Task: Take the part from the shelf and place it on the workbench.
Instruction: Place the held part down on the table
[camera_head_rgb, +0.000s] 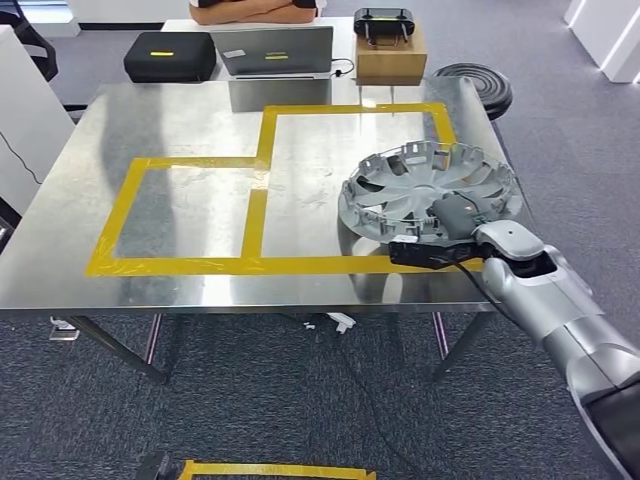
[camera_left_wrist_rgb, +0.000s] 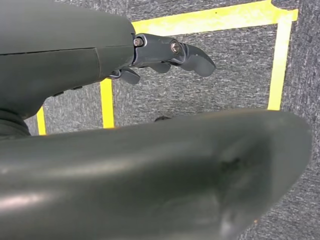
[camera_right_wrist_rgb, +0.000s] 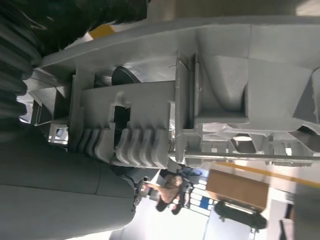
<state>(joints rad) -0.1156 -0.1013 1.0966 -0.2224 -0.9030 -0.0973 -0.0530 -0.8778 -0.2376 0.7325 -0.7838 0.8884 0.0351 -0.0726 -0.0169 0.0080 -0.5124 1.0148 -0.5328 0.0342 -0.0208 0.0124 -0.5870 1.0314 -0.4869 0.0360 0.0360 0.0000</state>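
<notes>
1 wheel cover (camera_head_rgb: 426, 187), held at right hand (camera_head_rgb: 453, 215). Beyond the hand: 1 laptop (camera_head_rgb: 273, 50), 1 black case (camera_head_rgb: 169, 56), 1 cardboard box (camera_head_rgb: 390, 57).

A steel table (camera_head_rgb: 189, 130) is standing on grey carpet (camera_head_rgb: 264, 390), and ceiling light is reflecting on its top. Yellow tape (camera_head_rgb: 253, 215) is marking two joined rectangles on the table. Behind the table a white desk (camera_head_rgb: 343, 30) is carrying a black case (camera_head_rgb: 169, 56), a grey laptop (camera_head_rgb: 272, 50) and a cardboard box (camera_head_rgb: 390, 55) — a black controller (camera_head_rgb: 383, 22) is lying on the box. Right of the table a round black stool (camera_head_rgb: 475, 85) is standing. In front of the table more yellow tape (camera_head_rgb: 275, 470) is lying on the carpet.
</notes>
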